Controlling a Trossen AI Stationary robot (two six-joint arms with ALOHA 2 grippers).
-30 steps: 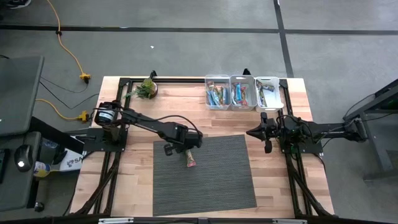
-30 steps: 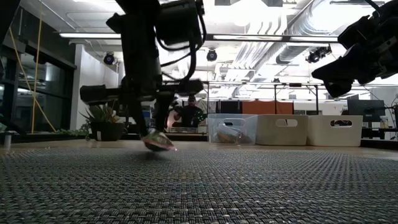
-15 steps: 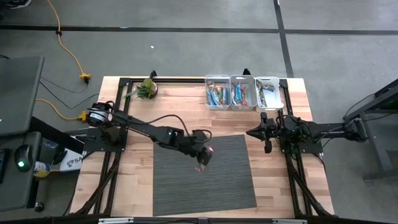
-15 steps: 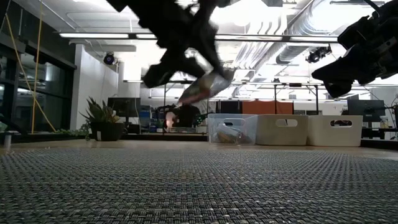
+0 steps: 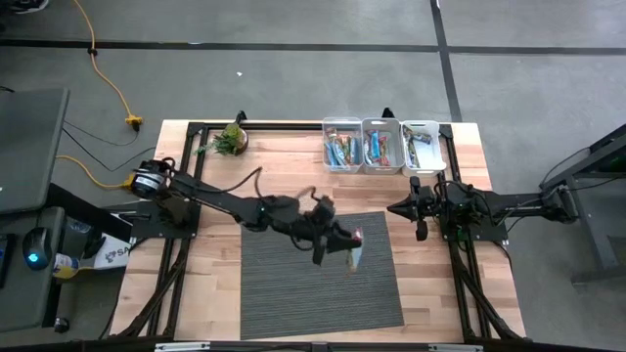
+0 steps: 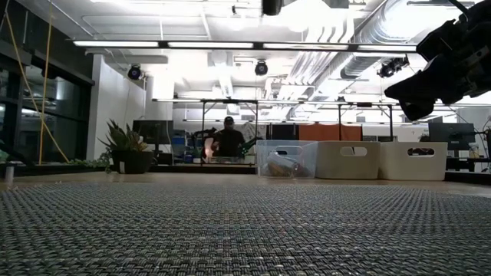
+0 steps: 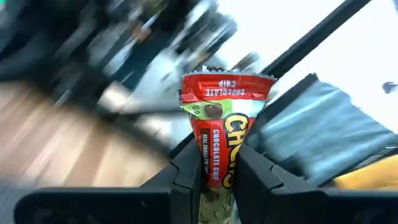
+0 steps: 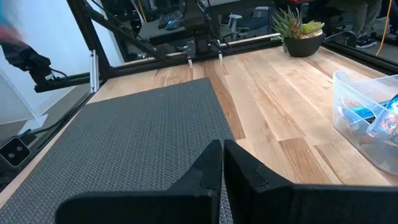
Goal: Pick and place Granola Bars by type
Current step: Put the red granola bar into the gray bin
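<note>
My left gripper [image 5: 340,242] hangs above the grey mat [image 5: 293,293], shut on a red-wrapped chocolate chip granola bar [image 7: 222,118] that also shows in the high view as a granola bar [image 5: 354,254]. My left gripper [image 7: 217,183] is out of the low view. One clear bin and two opaque whitish bins [image 5: 382,147] at the far edge hold more bars, blue ones among them. My right gripper [image 8: 222,167] waits shut over the mat's right edge and holds nothing; it shows again in the high view as my right gripper [image 5: 421,211]. My left gripper pinches the bar's near part [image 7: 214,171] between its two fingers [image 7: 186,177], which press its two long sides, and the wrapper narrows there. The fingers point level toward the table's right and lie across the bar. Its crimped free end [image 7: 227,79] sticks out past the fingertips, clear of the mat.
A small potted plant [image 5: 232,139] stands at the table's far left. Bare wood [image 5: 210,274] lies left of the mat. In the low view the bins [image 6: 349,159] line the far edge, and a person [image 6: 228,141] stands in the room behind.
My left gripper has risen from the mat and out of the low view, gone toward the table's right edge, and tipped from pointing down to level while rolling. The bar, which lay on the mat, is now lifted clear and carried along.
</note>
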